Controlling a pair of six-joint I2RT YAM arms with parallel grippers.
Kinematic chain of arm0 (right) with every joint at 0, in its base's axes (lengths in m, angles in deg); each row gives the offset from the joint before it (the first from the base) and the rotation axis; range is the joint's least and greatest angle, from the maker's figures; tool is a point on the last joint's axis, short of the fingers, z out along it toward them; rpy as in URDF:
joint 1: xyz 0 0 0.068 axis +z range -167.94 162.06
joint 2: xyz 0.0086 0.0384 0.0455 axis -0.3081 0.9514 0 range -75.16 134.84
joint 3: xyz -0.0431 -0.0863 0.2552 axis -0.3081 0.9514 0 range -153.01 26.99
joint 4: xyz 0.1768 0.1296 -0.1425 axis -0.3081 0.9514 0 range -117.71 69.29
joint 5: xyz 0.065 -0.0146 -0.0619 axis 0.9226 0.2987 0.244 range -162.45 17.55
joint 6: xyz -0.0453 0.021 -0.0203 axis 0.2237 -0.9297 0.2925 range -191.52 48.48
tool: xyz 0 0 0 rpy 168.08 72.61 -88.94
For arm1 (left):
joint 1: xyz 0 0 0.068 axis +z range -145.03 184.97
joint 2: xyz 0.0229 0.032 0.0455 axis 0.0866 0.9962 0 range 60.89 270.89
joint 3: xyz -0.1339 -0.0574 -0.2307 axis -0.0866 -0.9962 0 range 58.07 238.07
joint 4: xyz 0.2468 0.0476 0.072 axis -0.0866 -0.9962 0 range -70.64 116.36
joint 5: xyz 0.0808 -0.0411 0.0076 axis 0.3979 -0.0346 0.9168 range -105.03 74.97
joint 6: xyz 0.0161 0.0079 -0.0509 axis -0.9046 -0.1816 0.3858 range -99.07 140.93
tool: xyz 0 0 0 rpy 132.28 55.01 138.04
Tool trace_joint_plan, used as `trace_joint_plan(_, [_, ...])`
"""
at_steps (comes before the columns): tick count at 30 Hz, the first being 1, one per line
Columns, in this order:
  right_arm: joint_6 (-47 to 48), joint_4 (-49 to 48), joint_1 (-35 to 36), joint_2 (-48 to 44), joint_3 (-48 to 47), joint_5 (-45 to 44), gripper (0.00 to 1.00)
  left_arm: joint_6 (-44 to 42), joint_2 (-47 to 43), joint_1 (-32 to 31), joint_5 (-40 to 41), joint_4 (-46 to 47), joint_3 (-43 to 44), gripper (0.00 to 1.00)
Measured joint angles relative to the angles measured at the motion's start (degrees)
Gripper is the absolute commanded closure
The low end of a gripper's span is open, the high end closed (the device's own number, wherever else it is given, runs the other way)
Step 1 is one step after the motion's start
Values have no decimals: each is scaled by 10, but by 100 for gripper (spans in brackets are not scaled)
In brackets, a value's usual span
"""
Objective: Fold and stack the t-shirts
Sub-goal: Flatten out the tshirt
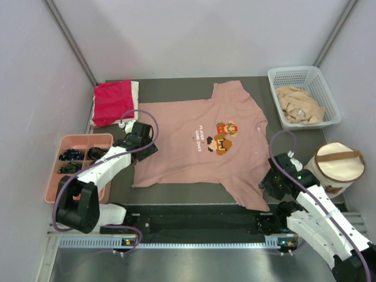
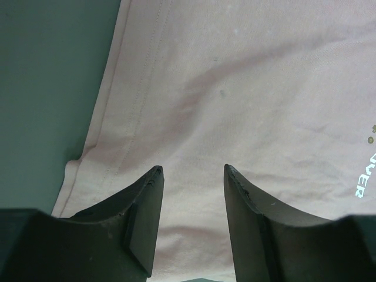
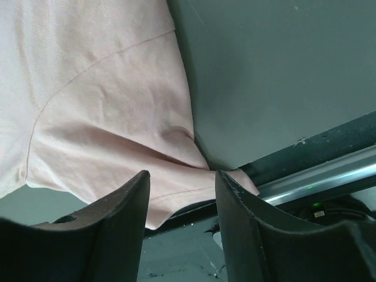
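T-shirt (image 1: pixel 176 150) spread flat, left fingers (image 2: pixel 144 223) half open over hem, right fingers (image 3: pixel 120 226) likewise at sleeve edge, nothing gripped

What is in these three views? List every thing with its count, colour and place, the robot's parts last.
pink t-shirt: one, dusty pink with a pixel print, spread flat mid-table
red t-shirt: one, red, folded, far left
white t-shirt: one, white, edge showing beside the red one
tan t-shirt: one, tan, crumpled in the basket
basket: one, white, far right
round bag: one, cream with a brown strap, right edge
tray: one, pink, left, holding small dark items
left end effector: one, black, open over the pink shirt's hem
right end effector: one, black, open over its near sleeve
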Motion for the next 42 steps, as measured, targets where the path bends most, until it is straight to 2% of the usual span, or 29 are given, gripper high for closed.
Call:
trace_joint_plan(8, [-4, -33, 0, 39, 19, 0, 53, 0, 0, 0, 0, 0, 0, 50])
trace_joint_plan(23, [2, -122, 0, 126, 26, 0, 60, 2, 0, 0, 14, 0, -2, 52])
trace_joint_plan(26, [3, -134, 0, 138, 30, 0, 66, 2, 0, 0, 14, 0, -2, 52])
trace_joint_plan(27, [3, -139, 0, 142, 32, 0, 79, 2, 0, 0, 15, 0, -2, 52])
trace_joint_plan(29, [3, -149, 0, 149, 37, 0, 90, 2, 0, 0, 16, 0, -2, 52])
trace_joint_plan(30, [6, -151, 0, 151, 38, 0, 100, 2, 1, 0, 16, 0, -2, 52])
trace_joint_plan(39, [7, -155, 0, 155, 38, 0, 100, 2, 50, 0, 18, 17, -2, 55])
trace_joint_plan(42, [7, -154, 0, 152, 38, 0, 100, 2, 89, 0, 19, 15, 0, 49])
